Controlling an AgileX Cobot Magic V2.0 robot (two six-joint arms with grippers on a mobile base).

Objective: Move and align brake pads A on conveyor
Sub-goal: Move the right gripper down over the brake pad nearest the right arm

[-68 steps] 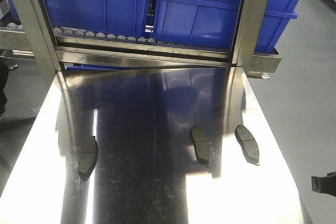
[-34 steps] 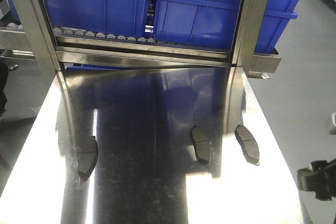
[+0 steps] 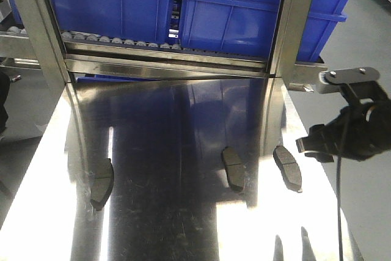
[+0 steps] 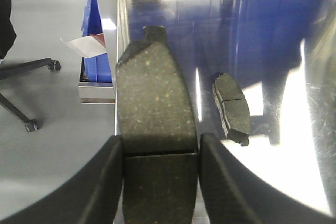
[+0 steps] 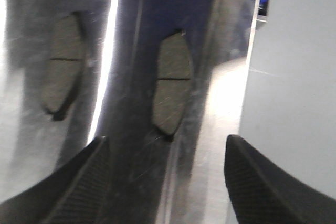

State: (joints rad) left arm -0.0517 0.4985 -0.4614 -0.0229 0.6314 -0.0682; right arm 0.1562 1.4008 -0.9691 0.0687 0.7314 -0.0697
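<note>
pincer (image 3: 304, 150) at right has risen near rightmost pad (image 3: 288, 168).

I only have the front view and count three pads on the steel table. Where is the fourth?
Observer: In the left wrist view, the left pincer grips the fourth pad by its long edges.
Operator: Is the right pincer open?
Observer: Yes. In the right wrist view, the right pincer has its fingers wide apart, with the rightmost pad lying just ahead of the gap.
Operator: Is the held one over the table?
Observer: Partly. In the left wrist view it overlaps the table at its left edge, with floor showing beside it.
</note>
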